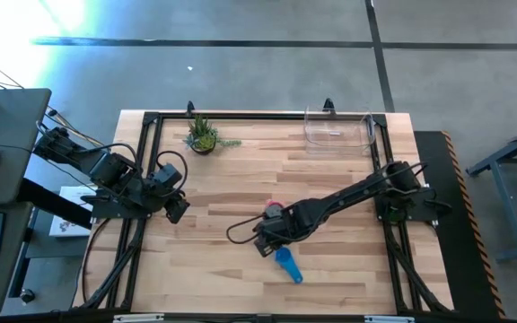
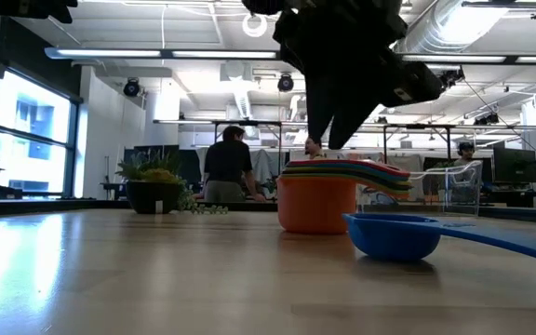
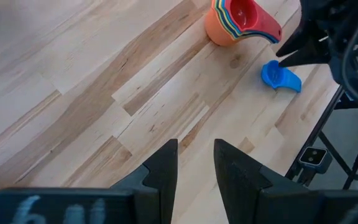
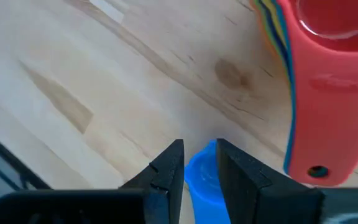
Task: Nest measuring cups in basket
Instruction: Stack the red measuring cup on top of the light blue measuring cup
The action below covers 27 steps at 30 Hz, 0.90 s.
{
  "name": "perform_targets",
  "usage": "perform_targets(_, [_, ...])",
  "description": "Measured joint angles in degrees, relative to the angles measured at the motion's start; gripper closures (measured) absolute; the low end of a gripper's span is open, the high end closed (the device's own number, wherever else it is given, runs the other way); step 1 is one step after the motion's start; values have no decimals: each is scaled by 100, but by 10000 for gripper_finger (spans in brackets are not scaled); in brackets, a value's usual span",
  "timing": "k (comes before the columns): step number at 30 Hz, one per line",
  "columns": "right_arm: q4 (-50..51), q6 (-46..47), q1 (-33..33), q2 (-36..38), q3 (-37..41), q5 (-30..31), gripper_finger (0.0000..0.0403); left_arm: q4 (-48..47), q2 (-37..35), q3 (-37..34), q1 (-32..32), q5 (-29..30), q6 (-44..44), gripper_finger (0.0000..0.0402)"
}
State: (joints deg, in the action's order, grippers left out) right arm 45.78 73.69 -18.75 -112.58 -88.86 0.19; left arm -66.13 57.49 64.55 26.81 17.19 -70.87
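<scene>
- Cups: one nested stack stands near table centre, orange cup outermost, red-pink cup on top; the layers between show only as thin coloured rims, count uncertain.
- One blue cup lies alone at 5 o'clock of the stack, just beside it, handle raised above the wood.
- Right gripper hangs above the blue cup, fingers slightly apart, clamped on nothing; the arm hides part of the stack from above.
- Basket: clear plastic, rounded corners, at 1 o'clock, well apart.
- Left gripper waits at 9 o'clock, fingers apart.
- Table: pale wood planks.
</scene>
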Motion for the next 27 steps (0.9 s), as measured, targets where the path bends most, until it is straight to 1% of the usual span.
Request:
perform_targets(3, [59,58,3,-63,0,21,318,0,-2,0,0,0,4,307])
perform_targets(11, [665,92,9,-124,0,85,318,-2,0,0,0,0,2,307])
perform_targets(20, [857,91,38,-124,0,147,318,0,0,0,0,0,2,307])
perform_targets(25, [711,60,33,-123,0,115,318,0,-1,0,0,7,2,307])
perform_targets(27, [663,-21,14,-122,-21,13,318,0,-2,0,0,8,2,307])
